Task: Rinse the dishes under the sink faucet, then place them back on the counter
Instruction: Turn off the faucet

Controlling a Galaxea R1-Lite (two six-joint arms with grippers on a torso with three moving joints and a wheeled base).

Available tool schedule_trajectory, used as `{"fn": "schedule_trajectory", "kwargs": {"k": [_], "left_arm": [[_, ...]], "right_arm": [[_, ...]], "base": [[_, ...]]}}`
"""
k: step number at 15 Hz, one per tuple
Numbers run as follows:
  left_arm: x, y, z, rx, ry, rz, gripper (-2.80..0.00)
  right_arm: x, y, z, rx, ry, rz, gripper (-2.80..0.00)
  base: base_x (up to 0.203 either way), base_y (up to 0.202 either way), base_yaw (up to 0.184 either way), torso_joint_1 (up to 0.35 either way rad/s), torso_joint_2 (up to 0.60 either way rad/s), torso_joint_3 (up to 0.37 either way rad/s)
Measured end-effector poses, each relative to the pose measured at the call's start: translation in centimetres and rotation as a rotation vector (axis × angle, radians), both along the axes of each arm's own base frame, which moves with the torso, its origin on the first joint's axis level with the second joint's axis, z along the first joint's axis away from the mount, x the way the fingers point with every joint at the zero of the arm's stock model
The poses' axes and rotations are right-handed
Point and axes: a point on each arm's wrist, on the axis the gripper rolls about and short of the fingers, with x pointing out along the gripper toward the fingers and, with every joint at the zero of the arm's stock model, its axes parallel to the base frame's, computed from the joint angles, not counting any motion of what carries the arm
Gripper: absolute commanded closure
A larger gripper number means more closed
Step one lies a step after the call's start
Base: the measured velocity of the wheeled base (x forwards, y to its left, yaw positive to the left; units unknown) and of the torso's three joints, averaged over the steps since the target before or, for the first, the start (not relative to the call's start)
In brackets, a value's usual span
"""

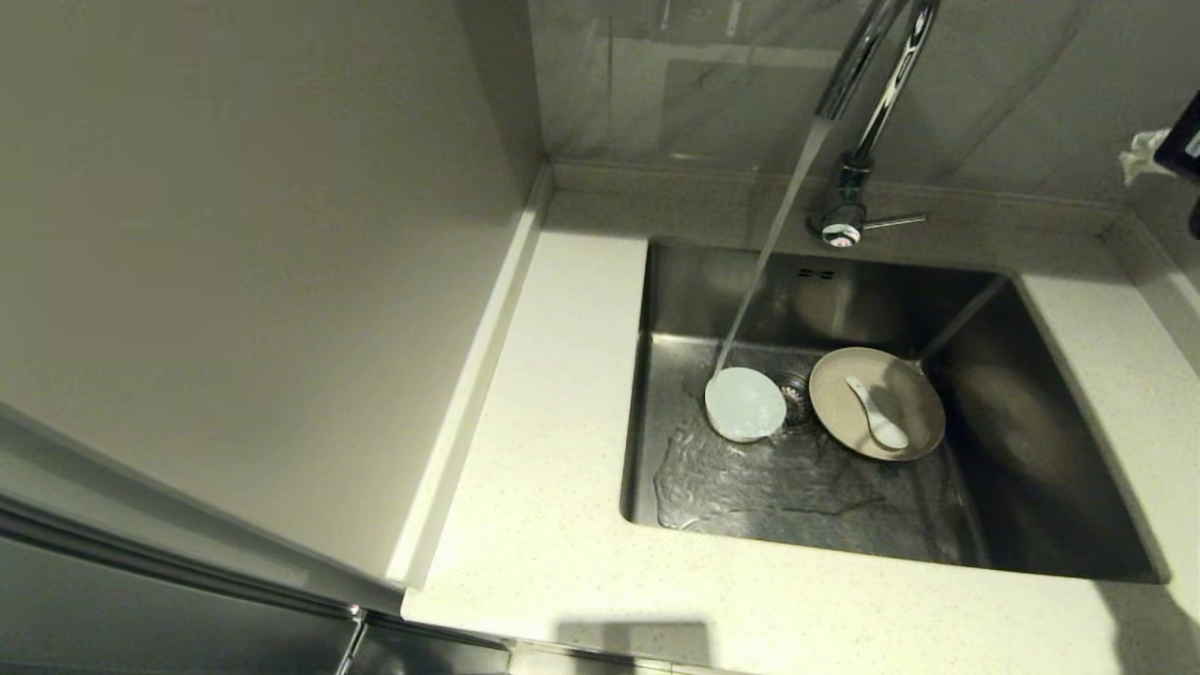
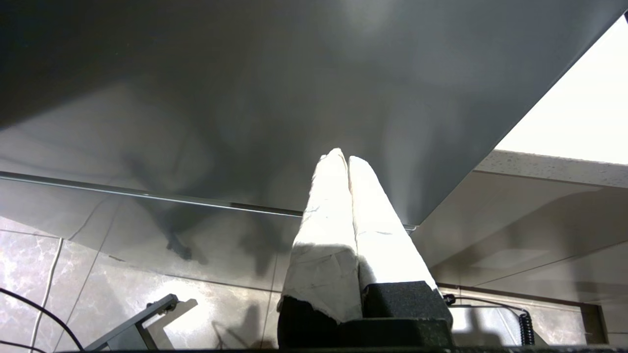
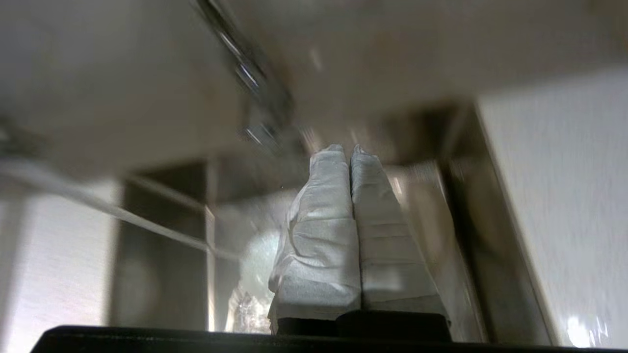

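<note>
Water from the faucet [image 1: 867, 103] overflows my bowl [image 1: 745, 404] in the sink [image 1: 1031, 450], beside the plate [image 1: 877, 403] holding the spoon [image 1: 877, 412]; my right tool [image 3: 347, 149], clenched and empty, risks slipping on wet ceramic, while my left tool [image 2: 342, 156] hangs clenched in front of the table [image 1: 553, 487].

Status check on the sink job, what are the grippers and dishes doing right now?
Left gripper shut, parked in front of the counter. Right gripper shut, empty, over the sink. Faucet running onto bowl; spoon on plate. Nothing blocking.
</note>
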Motion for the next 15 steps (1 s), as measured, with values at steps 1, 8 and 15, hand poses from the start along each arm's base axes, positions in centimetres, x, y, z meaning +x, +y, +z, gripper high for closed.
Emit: {"fn": "schedule_trajectory", "kwargs": {"k": [1,8,15], "left_arm": [[0.0,0.0,0.0,-0.001,0.0,0.0,0.0],[0.0,0.0,0.0,0.0,0.0,0.0,0.0],[0.0,0.0,0.0,0.0,0.0,0.0,0.0]], "right_arm": [[0.9,-0.2,-0.3,0.016,0.061,-0.008,0.0],[6.4,0.1,-1.3,0.132,0.366,0.005,0.0],[12.1,3.3,-4.2,0.039,0.383,0.21,0.0]], "base": [[0.0,0.0,0.0,0.0,0.0,0.0],[0.0,0.0,0.0,0.0,0.0,0.0],[0.0,0.0,0.0,0.0,0.0,0.0]]}}
